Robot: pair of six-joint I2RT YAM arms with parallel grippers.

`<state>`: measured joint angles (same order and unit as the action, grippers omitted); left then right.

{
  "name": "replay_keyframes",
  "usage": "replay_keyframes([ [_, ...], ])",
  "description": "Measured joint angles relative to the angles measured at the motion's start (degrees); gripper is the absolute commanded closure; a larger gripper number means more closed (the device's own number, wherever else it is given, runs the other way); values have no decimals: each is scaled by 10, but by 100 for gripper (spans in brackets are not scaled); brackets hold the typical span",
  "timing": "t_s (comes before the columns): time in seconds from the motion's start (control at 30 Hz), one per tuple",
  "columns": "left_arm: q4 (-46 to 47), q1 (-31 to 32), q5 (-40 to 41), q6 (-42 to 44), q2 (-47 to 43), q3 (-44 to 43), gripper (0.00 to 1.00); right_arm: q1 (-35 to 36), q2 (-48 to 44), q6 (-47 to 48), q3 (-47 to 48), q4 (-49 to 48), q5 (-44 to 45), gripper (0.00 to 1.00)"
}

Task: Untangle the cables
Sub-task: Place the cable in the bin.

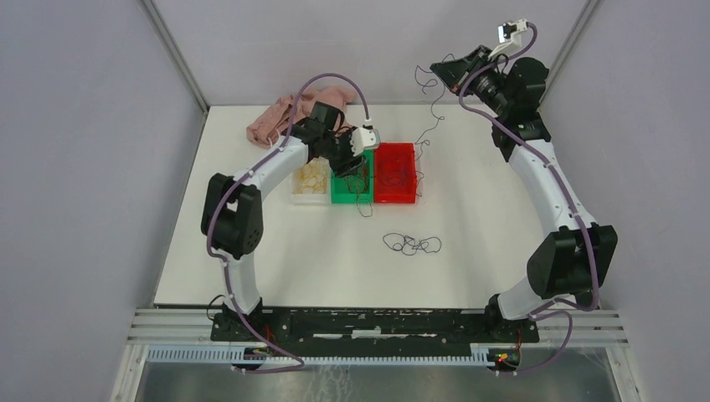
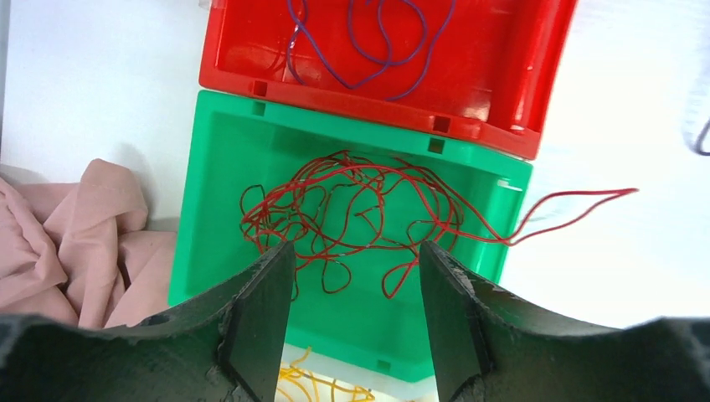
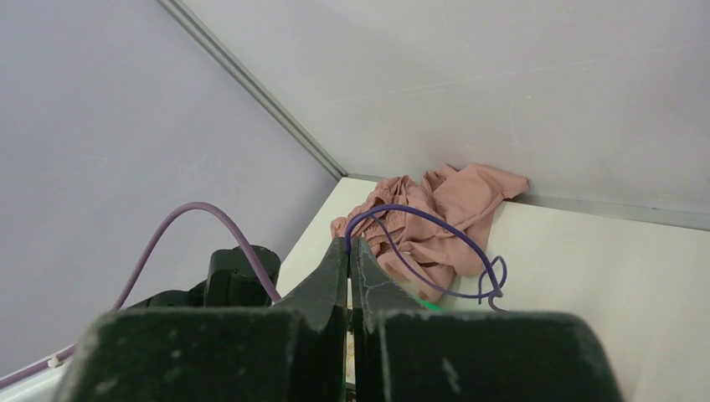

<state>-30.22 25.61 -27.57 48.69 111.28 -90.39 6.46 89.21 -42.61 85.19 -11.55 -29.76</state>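
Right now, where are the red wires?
In the left wrist view, the red wires lie bunched in the green bin, just below the open left hand, beside the red bin; one loop trails over the rim onto the table.

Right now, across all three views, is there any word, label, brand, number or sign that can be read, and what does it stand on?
No readable text in any view.
The red bin, the green bin and the pink garment: plain, no print or label.
The black base plate: a few pale specks, too small to read.

Pink garment [image 2: 75, 243] (crumpled) beside green bin [image 2: 194, 209]
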Motion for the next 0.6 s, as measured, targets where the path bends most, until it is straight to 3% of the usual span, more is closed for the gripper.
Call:
replay_keyframes([
  [0.1,-50,-2,-20,7,0,-28,25,-1,-3,7,7,7,0,100],
  [0.37,-198,13,-72,141,0,-40,23,-1,-7,28,9,50,0,100],
  [0.6,-174,70,-50,283,-13,77,23,-1,-7,42,43,98,0,100],
])
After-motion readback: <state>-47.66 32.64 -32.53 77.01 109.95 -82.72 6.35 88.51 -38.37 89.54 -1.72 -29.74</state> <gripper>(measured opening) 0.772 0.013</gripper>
